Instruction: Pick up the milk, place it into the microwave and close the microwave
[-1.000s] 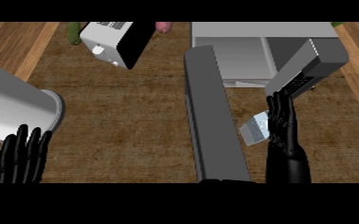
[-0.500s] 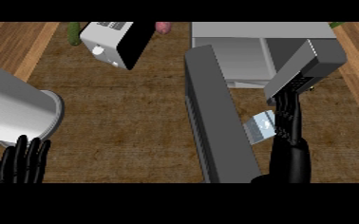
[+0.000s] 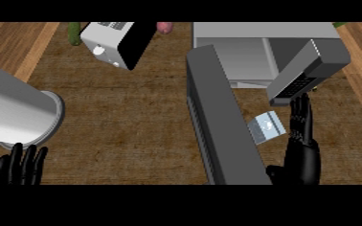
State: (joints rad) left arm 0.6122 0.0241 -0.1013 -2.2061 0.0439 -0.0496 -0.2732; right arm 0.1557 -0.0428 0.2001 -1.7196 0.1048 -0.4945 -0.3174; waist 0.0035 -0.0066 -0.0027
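Brown wood-grain counter top (image 3: 120, 115) fills the head view, with lighter plank flooring at the left edge. At upper right stands the grey box-shaped microwave (image 3: 240, 52), its cavity open toward the robot. The microwave's long dark-grey door (image 3: 219, 124) is swung fully out and runs down the middle of the view. A white toaster-like appliance with a black side (image 3: 117, 43) sits at upper left, and a large silver cylindrical pot (image 3: 25, 112) lies at the left edge.

The small pale-blue milk carton (image 3: 268, 127) lies on the counter between the open door and the right hand, outside the microwave and just in front of its control-panel corner.

The black right hand (image 3: 302, 129) is beside the carton on its right, fingers straight and together, pointing toward the microwave. It is not closed on anything. Whether it touches the carton cannot be told. The black left hand (image 3: 25, 165) rests at the lower left edge, fingers up and relaxed.

Hazards from this state:
- The carton sits in a narrow gap. A sideways approach could push it against the door rather than enclose it.
- The overhanging panel corner is just ahead of the fingertips. A lift straight forward could strike it.
- Closing the door before the carton is inside would leave the task incomplete.
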